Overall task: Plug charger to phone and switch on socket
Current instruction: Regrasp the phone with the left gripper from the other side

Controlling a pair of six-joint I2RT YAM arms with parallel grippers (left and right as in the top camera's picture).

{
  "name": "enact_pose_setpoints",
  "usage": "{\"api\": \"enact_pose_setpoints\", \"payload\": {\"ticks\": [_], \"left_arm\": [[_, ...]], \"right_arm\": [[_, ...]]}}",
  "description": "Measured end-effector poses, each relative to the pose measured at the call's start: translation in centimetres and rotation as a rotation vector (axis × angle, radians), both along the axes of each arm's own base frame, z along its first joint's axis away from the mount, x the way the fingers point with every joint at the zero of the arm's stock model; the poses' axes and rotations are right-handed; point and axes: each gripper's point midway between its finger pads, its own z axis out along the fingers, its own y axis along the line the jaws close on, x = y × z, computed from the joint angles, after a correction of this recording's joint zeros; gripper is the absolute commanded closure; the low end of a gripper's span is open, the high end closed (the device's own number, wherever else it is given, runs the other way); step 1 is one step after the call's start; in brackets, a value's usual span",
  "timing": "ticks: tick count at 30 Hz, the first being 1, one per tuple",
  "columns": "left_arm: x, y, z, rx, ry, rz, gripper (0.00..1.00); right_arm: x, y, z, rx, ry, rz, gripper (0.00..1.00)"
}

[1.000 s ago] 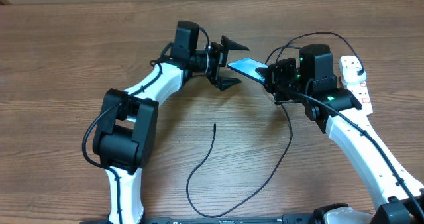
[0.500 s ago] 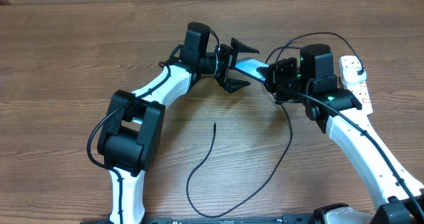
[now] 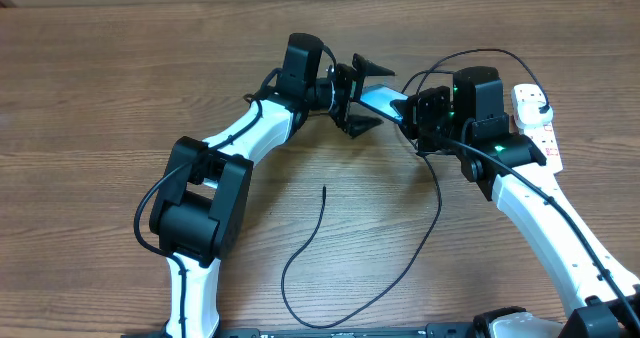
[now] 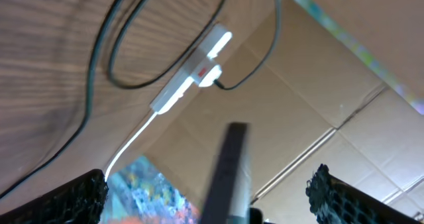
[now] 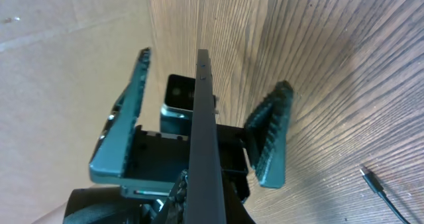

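Soft, even light falls from above on the table [image 3: 100,98] in the overhead view — shadows under the arms are faint and short, and the wood shows no glare. The phone [image 3: 378,102], toward 1 o'clock from centre, glows pale blue from its own screen. The left wrist view is the poorest: the phone's edge at 6 o'clock is a dark blur, and the socket [image 4: 189,78] near 11 o'clock is blown out white. The right wrist view is sharp on the wood grain, which bows toward the edges.
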Motion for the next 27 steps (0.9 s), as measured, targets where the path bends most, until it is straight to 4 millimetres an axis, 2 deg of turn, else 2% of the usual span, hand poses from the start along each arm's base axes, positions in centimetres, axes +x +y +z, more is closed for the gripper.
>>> {"api": "enact_pose_setpoints", "payload": {"ticks": [9,17,22,27], "left_arm": [[0.71,-0.04,0.33,0.0,-0.04,0.024,0.01],[0.52,-0.49,0.23,0.007,-0.042,0.025,0.0],[0.64,-0.46,0.19,0.009,-0.04,0.033,0.08],[0.69,-0.44,0.16,0.01,-0.031,0.039,0.09]], "right_arm": [[0.38,-0.17,0.21,-0.006,-0.018,-0.012,0.96],[0.62,-0.47,0.2,-0.016,-0.023,-0.031,0.96],[0.67,-0.58,0.16,-0.02,-0.022,-0.039,0.96],[0.68,-0.58,0.17,-0.02,-0.023,-0.039,0.96]]}}
